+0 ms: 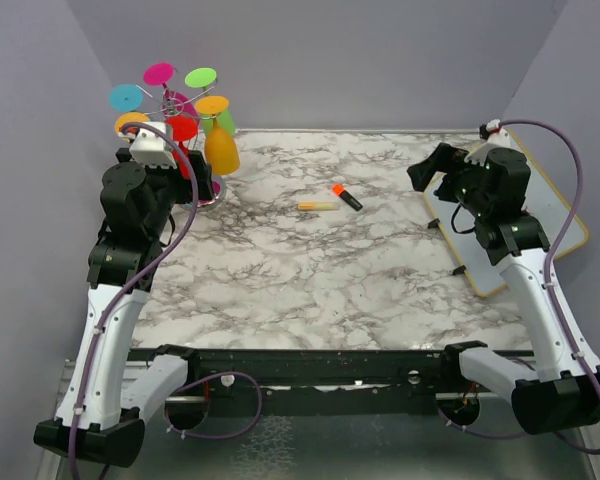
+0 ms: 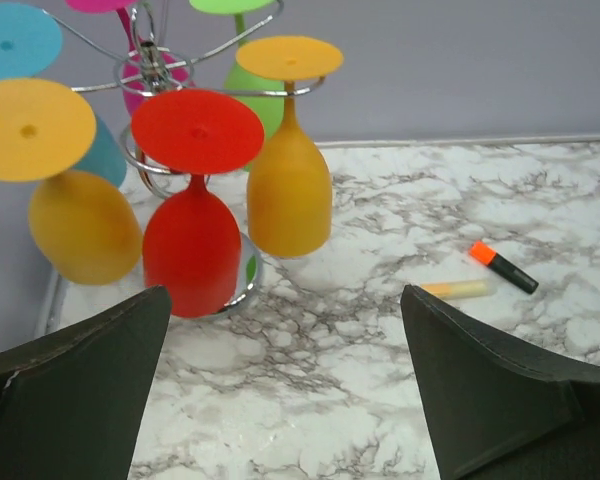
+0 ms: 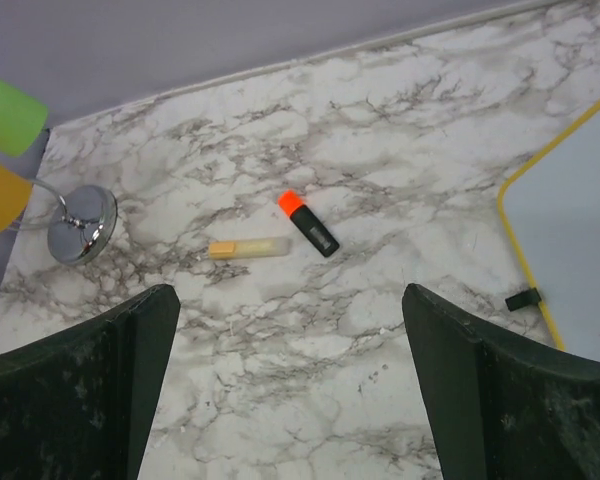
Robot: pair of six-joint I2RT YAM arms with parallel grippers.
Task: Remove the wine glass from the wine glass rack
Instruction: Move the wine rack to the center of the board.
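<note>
While hovering just short of the wine glass rack [image 1: 167, 103] at the far-left corner of the table [image 1: 310, 270], shows the left gripper [image 2: 285, 300] with nothing in it: fingers [image 2: 80, 385] spread wide apart, only marble between them. Six glasses up on that chrome stand, all hanging bowl-down by their feet from the wire arms. Nearest the left fingers, the red wine glass [image 2: 192, 250], bowl low over the round mirror base, just ahead of the fingertips with no contact visible. Just right of it, the orange wine glass [image 2: 288, 195], close beside, cannot tell whether touching. Off to the left, a yellow wine glass [image 2: 83, 225]; behind those, a teal one [image 2: 105, 155], a pink one [image 1: 159, 72] and a green one [image 2: 255, 100]. Over on the right side now, well apart from the rack: right gripper [image 3: 290, 290] equally slack, fingers [image 3: 500, 395] released wide and holding nothing, up above the table near a white board with a yellow rim [image 1: 565, 225]. Small black clip [image 3: 521, 298] at that board's edge. Mid-table, between the two arms, an orange-capped black marker [image 1: 346, 196] and a pale yellow marker [image 1: 317, 205], lying near each other with a sliver of marble between.
</note>
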